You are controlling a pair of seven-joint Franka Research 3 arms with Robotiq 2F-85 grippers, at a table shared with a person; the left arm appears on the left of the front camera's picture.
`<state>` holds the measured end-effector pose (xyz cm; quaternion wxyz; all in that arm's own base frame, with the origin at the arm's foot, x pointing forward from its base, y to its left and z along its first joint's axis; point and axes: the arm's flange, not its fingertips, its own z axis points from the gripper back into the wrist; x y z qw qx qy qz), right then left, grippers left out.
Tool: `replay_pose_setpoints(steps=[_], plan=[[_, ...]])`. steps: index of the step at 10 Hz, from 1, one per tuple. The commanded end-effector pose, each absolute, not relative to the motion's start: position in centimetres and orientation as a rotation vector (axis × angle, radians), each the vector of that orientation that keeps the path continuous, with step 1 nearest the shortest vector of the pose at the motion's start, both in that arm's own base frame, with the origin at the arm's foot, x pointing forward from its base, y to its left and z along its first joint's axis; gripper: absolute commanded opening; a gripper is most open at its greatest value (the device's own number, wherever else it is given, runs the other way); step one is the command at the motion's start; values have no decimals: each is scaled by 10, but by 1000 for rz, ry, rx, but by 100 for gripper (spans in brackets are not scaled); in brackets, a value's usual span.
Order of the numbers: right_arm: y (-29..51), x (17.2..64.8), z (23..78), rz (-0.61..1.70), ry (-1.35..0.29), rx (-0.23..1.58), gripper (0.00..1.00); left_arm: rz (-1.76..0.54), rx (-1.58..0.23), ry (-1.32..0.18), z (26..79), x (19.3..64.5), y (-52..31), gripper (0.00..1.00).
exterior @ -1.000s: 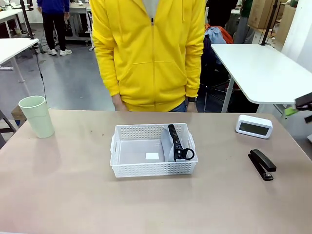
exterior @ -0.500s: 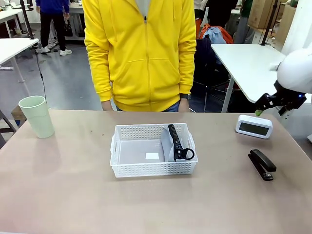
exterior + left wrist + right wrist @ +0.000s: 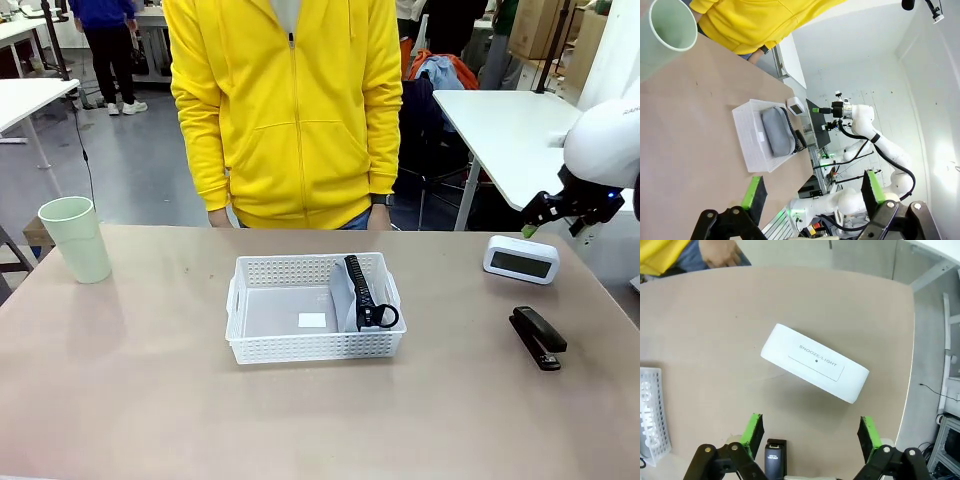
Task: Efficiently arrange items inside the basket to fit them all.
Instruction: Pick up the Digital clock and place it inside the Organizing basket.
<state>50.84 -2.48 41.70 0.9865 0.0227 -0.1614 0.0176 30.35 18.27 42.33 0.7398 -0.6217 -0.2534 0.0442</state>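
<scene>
Small white box [image 3: 815,362] lies beneath right gripper [image 3: 810,422], fingers wide, empty.

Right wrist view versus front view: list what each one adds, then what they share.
Right wrist view: the SNOOZE/LIGHT print on top of the small white box. Front view: the pale green cup, and the grey fabric pouch standing inside the shallow white perforated plastic basket. Both: the box, the black stapler, the basket and the person's yellow jacket.
</scene>
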Motion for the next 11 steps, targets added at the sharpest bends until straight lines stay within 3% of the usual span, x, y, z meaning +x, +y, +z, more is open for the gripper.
replay_pose_setpoints(steps=[1,8,9,10,11], plan=[[-27,509,419,31,-329,44,100,81,-1382,-587,425,304,182,100],[-42,543,406,1554,-260,-148,100,81,-1382,-587,425,304,182,100],[-46,548,407,1545,-284,-94,100,81,-1382,-587,425,304,182,100],[-46,554,407,1379,-355,-64,100,81,-1382,-587,425,304,182,100],[-29,541,403,1248,-223,-107,100,81,-1382,-587,425,304,182,100]])
